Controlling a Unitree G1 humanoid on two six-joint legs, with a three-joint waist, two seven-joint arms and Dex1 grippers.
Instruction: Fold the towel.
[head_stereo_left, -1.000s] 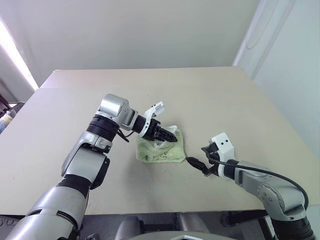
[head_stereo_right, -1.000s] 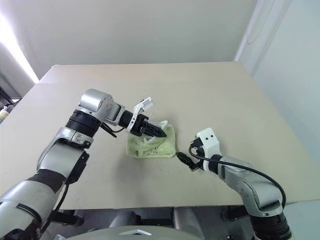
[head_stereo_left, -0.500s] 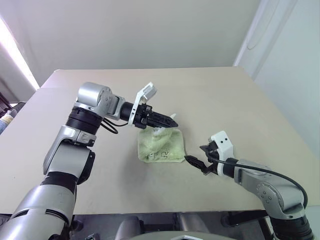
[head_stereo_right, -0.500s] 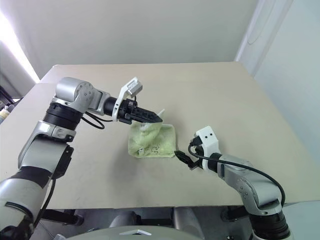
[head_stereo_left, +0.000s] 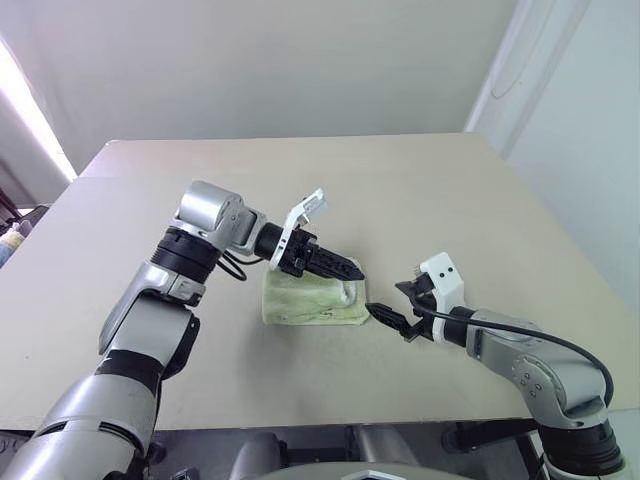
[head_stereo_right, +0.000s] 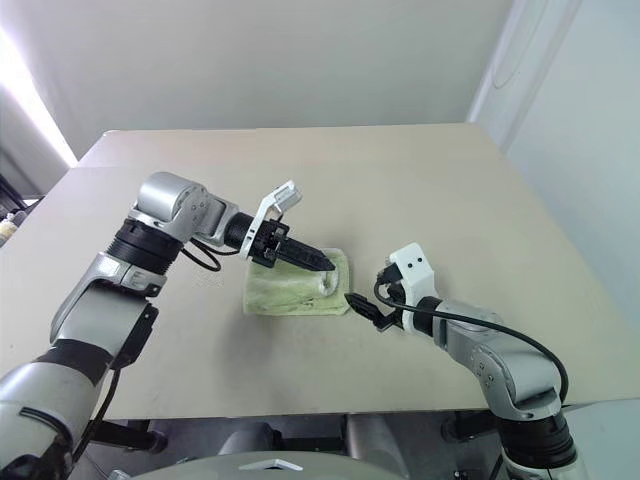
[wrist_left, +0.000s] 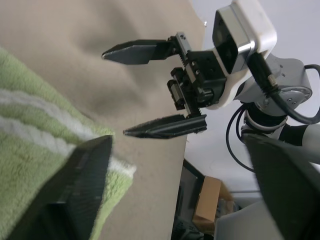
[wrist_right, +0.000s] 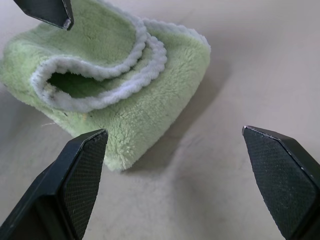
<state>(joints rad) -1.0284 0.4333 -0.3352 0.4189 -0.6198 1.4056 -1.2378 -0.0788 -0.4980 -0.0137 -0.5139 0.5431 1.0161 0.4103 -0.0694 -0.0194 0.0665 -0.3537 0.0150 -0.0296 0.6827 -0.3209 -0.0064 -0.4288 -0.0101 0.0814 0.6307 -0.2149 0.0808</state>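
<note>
Towel (head_stereo_left: 305, 300) lime-green w/ white edging; table (head_stereo_left: 420, 190) beige.

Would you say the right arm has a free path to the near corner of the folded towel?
Probably yes: the right end effector is open, just beside the towel, with bare table between them. The left end effector hovers over the towel's far side.

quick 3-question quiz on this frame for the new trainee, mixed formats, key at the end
1. True or false: the left claw grips the towel.
2. The right claw sits: A) on the towel, B) beside its edge, open, C) shut on a corner.
3. Fill in: the towel lies ___ on the table.

Key: 1 false, it is open above the towel. 2 B. 3 folded.
</note>
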